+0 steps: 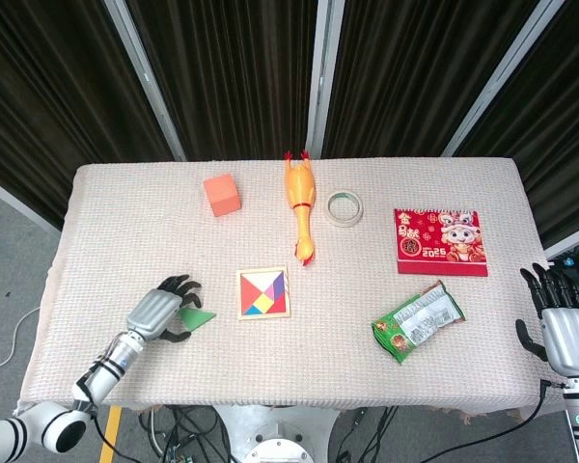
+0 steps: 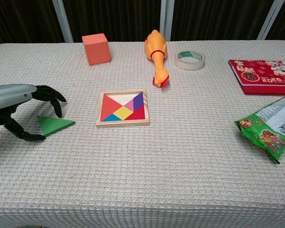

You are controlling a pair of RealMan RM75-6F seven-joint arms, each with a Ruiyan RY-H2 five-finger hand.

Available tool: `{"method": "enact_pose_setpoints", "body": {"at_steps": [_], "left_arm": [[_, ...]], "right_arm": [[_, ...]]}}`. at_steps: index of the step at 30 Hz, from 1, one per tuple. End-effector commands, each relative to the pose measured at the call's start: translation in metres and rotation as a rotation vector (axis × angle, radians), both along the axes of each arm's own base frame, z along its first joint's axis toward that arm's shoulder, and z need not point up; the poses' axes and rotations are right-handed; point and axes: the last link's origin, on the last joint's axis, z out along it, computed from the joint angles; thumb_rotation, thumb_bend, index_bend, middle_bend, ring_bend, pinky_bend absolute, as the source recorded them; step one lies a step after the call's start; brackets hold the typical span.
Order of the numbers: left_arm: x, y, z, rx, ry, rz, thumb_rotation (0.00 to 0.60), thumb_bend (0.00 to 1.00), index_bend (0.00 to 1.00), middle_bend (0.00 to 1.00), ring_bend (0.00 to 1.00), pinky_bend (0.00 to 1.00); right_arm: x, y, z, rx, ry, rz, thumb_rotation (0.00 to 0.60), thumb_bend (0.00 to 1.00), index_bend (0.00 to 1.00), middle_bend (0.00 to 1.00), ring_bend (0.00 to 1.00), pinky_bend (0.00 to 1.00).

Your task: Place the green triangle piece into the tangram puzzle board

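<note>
The green triangle piece [image 1: 198, 318] [image 2: 55, 126] lies flat on the tablecloth, left of the wooden tangram board [image 1: 263, 293] [image 2: 122, 108], whose coloured pieces leave a pale gap at its top middle. My left hand [image 1: 159, 311] [image 2: 18, 97] arches over the triangle's left end. Its dark fingers [image 2: 53, 99] hang just above the far edge and the thumb [image 2: 28, 137] sits by the near left corner. The triangle still rests on the cloth. My right hand [image 1: 564, 328], seen only in the head view, stands off the table's right edge with its fingers apart and holds nothing.
An orange cube [image 1: 221, 194] [image 2: 96, 48], a rubber chicken [image 1: 300, 207] [image 2: 156, 53] and a tape roll [image 1: 344, 207] [image 2: 189, 60] lie behind the board. A red calendar [image 1: 440, 241] [image 2: 263, 69] and a green snack bag [image 1: 417, 321] [image 2: 270, 127] are on the right.
</note>
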Motion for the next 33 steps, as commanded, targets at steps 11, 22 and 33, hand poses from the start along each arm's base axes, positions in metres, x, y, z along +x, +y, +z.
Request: {"method": "enact_pose_setpoints", "body": {"at_steps": [11,22,33], "left_arm": [[0.000,0.000,0.000,0.005,-0.004,0.006,0.600,0.24,0.44,0.14,0.02,0.08],[0.011,0.005,0.005,0.008,-0.062,0.033,0.600,0.24,0.45,0.14,0.02,0.08],[0.060,0.030,-0.004,0.051,-0.082,0.052,0.600,0.25,0.45,0.15,0.02,0.06]], "right_arm": [[0.000,0.000,0.000,0.003,0.000,-0.004,0.600,0.36,0.00,0.00,0.00,0.00],[-0.003,0.000,0.003,0.001,-0.001,-0.008,0.600,0.35,0.00,0.00,0.00,0.00],[0.007,-0.010,0.013,-0.010,0.001,0.036,0.600,0.32,0.00,0.00,0.00,0.00]]}}
